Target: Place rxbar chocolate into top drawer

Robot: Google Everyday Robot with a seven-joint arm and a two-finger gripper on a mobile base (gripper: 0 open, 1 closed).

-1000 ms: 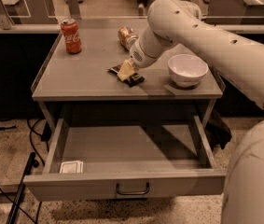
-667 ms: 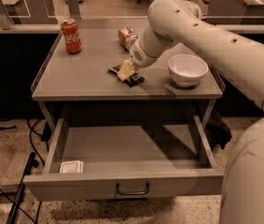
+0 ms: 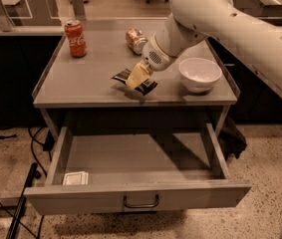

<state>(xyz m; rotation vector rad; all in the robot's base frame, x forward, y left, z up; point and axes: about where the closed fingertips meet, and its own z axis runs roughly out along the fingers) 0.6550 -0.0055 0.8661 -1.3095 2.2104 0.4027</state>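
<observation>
The rxbar chocolate, a dark flat bar, is held up off the grey table top near its front middle. My gripper reaches down from the right, its pale fingers closed across the middle of the bar. The bar's two ends stick out on either side. The bar looks to be just above the table surface. The top drawer below is pulled fully open, with a dark wire handle on its front panel.
A red cola can stands at the back left of the table. Another can lies at the back middle and a white bowl at the right. A small white card lies in the drawer's front left corner.
</observation>
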